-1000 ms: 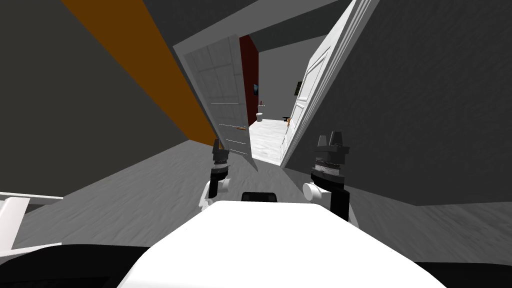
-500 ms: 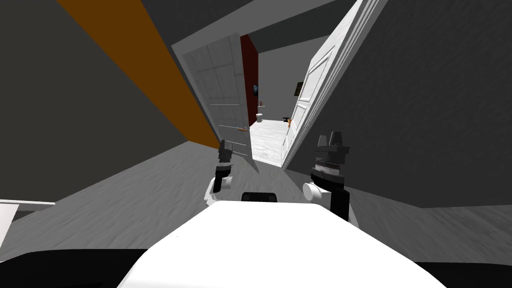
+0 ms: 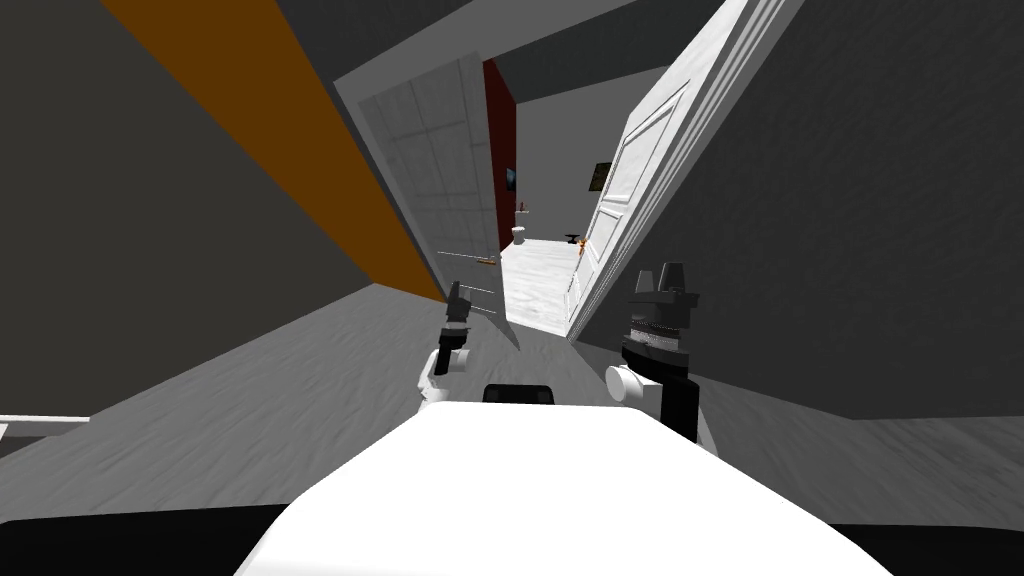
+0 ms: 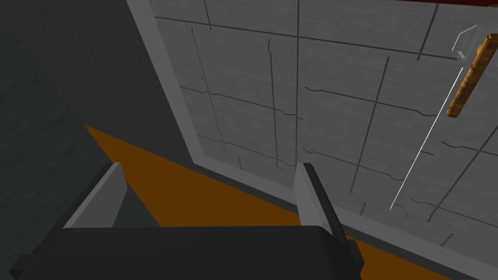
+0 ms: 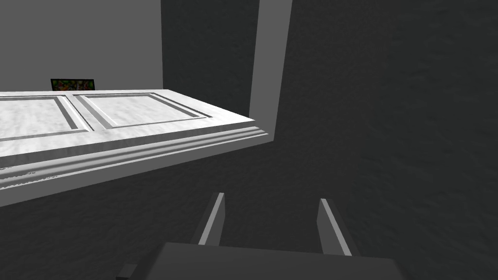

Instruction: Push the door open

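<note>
Door (image 3: 440, 180), upper centre: ajar, we judge it half-pushed | left gripper (image 4: 209, 167): spread, near its panel, contact uncertain | right gripper (image 5: 270, 199): spread, idle

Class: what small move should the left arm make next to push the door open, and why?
Probably ease the left gripper forward against the grey panelled door. Its open fingers face the panel, short of the brown handle, and the door stands partly open, so a press should swing it wider.
</note>
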Available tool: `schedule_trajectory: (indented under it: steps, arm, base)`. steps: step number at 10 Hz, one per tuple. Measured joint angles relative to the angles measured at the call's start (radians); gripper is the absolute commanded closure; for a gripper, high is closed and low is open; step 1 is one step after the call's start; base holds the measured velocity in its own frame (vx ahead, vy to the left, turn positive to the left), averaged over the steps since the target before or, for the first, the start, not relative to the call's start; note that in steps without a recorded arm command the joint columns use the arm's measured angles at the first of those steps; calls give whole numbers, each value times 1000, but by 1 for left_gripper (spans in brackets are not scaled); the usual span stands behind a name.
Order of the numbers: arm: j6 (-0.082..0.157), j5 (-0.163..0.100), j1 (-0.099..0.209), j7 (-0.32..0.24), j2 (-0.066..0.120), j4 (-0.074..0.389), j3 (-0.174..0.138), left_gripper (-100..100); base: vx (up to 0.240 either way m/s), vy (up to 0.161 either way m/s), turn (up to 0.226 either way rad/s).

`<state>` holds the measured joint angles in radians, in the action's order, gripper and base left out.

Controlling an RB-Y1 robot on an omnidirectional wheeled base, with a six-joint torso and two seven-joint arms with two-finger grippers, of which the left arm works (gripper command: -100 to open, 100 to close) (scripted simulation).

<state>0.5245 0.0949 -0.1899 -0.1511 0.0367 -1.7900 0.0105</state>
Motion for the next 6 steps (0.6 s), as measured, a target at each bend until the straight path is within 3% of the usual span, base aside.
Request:
schedule_trajectory:
  steps: [2,6]
  arm:
    - [-7,1,42,-2,9,58,-2,-100]
    - [-7,2,89,-4,20,150,-4,-100]
  base:
    - [88,72,-14]
    - [52,52,-12]
